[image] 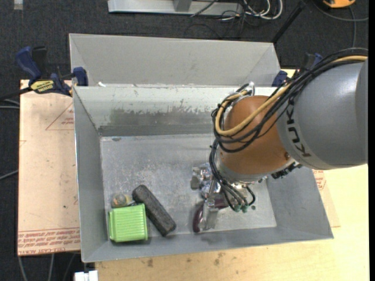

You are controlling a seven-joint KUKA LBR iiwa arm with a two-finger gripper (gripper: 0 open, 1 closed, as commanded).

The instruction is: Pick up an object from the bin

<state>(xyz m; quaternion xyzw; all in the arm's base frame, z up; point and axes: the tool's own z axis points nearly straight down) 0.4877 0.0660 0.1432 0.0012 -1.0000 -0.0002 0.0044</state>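
The arm reaches in from the right of the frame, its orange-covered wrist hanging over the floor of the bin (pixel 88 157). The gripper (pixel 206 211) is down low, lower centre of the frame, right at a small dark purplish thing (pixel 197 220) lying on the floor near the front wall. The wrist and its cables crowd the tip, so I cannot tell whether the claw is apart, together or clamped on anything.

That purplish piece lies alone, well apart from the rest, which I judge makes it the easy choice, with nothing beside it to bump. Over in the lower left, a green ribbed block (pixel 128 223) sits touching a dark grey bar (pixel 154 210) that lies slantwise. A small round brownish thing (pixel 121 200) lies just behind the block. Those three huddle near the left wall, awkward to separate. No lift made yet, I reckon.
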